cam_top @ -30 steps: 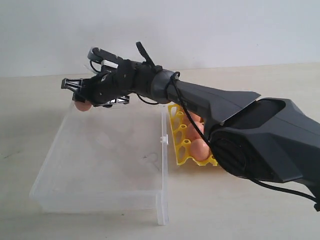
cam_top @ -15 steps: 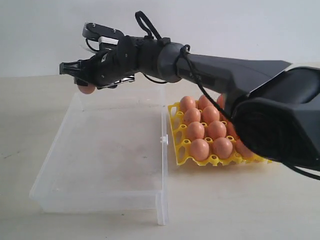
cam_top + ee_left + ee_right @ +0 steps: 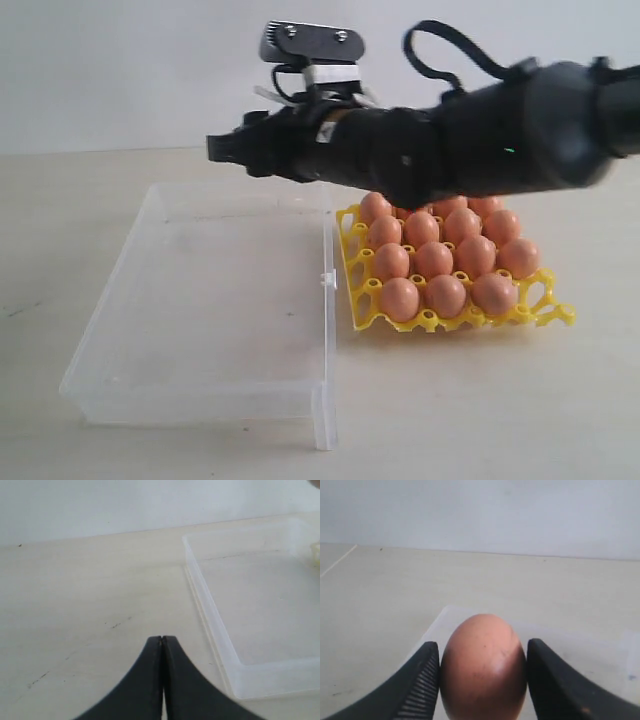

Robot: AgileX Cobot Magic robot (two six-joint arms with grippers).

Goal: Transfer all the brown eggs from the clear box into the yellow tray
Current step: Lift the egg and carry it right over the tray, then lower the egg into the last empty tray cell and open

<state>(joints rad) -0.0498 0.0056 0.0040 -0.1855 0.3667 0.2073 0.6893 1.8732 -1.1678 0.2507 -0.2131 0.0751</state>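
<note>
My right gripper (image 3: pixel 482 645) is shut on one brown egg (image 3: pixel 483 675), which sits upright between the two fingers. In the exterior view this gripper (image 3: pixel 226 148) hangs above the far edge of the clear box (image 3: pixel 210 300), and the held egg is hidden there. The clear box holds no eggs that I can see. To its right, the yellow tray (image 3: pixel 362 302) carries several brown eggs (image 3: pixel 436 260). My left gripper (image 3: pixel 162 640) is shut with nothing in it, over bare table beside a corner of the clear box (image 3: pixel 260 605).
The right arm (image 3: pixel 480 130) stretches across above the tray's far side. The box has a white clasp (image 3: pixel 325 280) on the long edge facing the tray. A pale wall (image 3: pixel 120 60) stands behind the table.
The right arm has swung to the right and risen with the egg, away from the box's far left corner. The tray, earlier partly covered by the arm, now shows nearly in full.
</note>
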